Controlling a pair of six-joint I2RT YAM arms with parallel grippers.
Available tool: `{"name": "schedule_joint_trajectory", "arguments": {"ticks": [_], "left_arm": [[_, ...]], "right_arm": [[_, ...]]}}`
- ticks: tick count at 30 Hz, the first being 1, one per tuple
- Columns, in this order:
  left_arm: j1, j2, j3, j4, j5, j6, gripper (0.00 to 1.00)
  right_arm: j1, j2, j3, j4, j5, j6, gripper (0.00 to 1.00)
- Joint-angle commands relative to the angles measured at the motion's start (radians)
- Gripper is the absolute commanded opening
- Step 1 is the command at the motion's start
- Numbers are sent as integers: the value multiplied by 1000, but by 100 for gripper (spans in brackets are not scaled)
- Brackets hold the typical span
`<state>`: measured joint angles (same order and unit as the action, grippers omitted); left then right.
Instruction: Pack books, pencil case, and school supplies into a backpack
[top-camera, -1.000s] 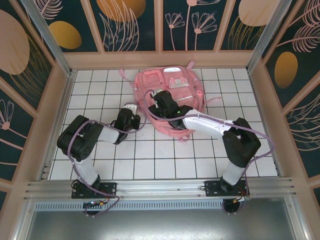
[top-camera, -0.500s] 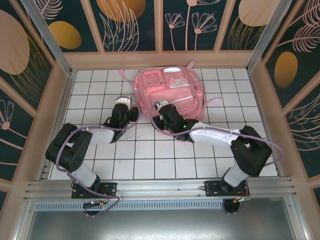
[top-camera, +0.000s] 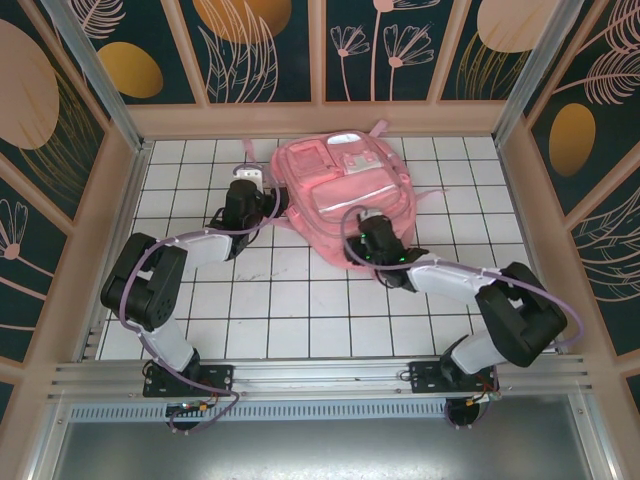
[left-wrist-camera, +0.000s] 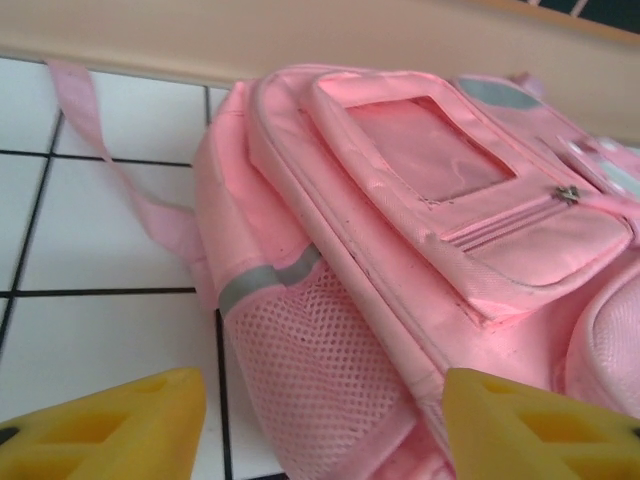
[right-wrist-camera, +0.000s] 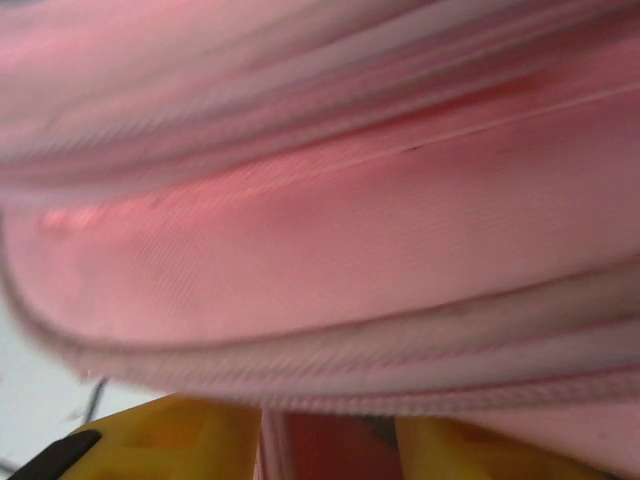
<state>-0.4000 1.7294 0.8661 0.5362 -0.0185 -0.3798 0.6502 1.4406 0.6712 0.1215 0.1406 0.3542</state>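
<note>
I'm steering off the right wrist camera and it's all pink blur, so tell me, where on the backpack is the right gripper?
Observer: The right gripper is on the near right part of the backpack, which lies front up at the far middle of the table.
Operator: And the left gripper?
Observer: The left gripper is open, left of the backpack, facing its mesh pocket.
</note>
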Motion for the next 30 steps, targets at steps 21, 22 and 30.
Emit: {"name": "schedule_joint_trajectory", "arguments": {"ticks": [21, 22, 30], "left_arm": [[-81, 140, 195, -155, 267, -444, 54], [-83, 151, 207, -170, 269, -450, 54], [-86, 229, 263, -174, 272, -526, 54]], "right_arm": [[-25, -282, -114, 90, 171, -54, 45], [2, -291, -125, 103, 186, -42, 45], [250, -253, -309, 420, 301, 29, 49]]}}
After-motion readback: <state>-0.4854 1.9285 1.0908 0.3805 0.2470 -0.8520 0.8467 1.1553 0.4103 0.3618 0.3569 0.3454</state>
